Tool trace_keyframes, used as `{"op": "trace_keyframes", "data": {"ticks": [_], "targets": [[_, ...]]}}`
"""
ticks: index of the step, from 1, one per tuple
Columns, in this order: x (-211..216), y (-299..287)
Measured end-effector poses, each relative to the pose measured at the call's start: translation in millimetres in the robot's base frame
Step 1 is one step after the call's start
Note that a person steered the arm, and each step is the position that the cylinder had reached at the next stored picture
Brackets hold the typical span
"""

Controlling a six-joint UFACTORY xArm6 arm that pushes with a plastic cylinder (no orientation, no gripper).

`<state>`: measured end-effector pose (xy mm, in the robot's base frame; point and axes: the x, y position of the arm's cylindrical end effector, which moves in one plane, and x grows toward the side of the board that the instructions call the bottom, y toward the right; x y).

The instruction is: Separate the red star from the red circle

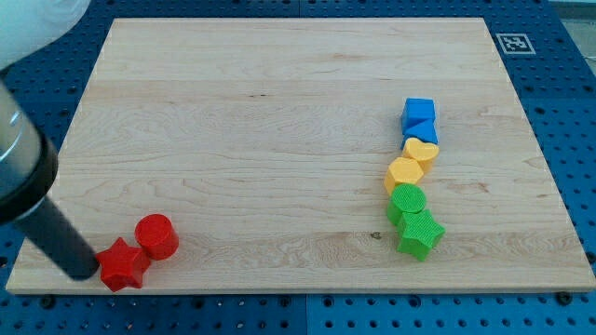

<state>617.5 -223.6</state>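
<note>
My tip (84,273) sits on the wooden board (279,112), touching the red star (122,265) just to its right. No gripper here, just a smooth dark rod. Smooth red circle (156,235) is up-right of the tip, touching or nearly touching the star; can't tell which. Well to the right: blue (419,120), yellow (411,164) and green (413,220) blocks in a touching column.

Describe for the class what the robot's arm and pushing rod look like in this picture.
My rod is a plain, straight, dark cylinder with a matt black look; my tip ends blunt. Above it sits a wider, blurred grey metallic collar. No cables or markings show.
</note>
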Motion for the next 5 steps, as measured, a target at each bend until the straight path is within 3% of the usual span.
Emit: {"op": "trace_keyframes", "data": {"ticks": [2, 3, 5], "targets": [[0, 14], [1, 70], [-60, 159]]}}
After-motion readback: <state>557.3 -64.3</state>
